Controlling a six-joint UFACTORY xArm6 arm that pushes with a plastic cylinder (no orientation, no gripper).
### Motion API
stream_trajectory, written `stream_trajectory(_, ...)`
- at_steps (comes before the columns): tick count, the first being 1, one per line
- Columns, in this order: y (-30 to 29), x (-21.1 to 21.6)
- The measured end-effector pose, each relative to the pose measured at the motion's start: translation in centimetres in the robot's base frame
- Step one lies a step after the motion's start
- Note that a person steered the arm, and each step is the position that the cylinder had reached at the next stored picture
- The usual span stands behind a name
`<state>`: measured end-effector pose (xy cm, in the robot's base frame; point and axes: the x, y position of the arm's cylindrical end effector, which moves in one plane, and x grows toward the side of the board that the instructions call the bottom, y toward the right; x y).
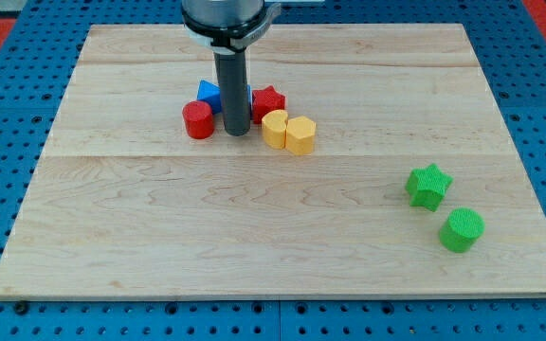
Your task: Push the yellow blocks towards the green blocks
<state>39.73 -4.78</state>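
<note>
Two yellow blocks sit side by side above the board's middle: a rounded one (274, 128) and a hexagon-like one (300, 135), touching each other. A green star block (428, 186) and a green cylinder (463, 230) lie at the view's lower right, far from the yellow ones. My tip (236, 131) rests on the board just left of the yellow blocks, between them and the red cylinder (197, 120).
A blue block (208, 93) and a red star block (269, 98) sit behind the rod, close to it. The wooden board (159, 227) lies on a blue perforated table.
</note>
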Motion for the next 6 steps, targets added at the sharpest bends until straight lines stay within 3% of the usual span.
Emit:
stream_trajectory(2,12.3,3.1)
stream_trajectory(3,15.3,4.3)
stream_trajectory(5,15.3,4.6)
stream_trajectory(6,15.5,7.1)
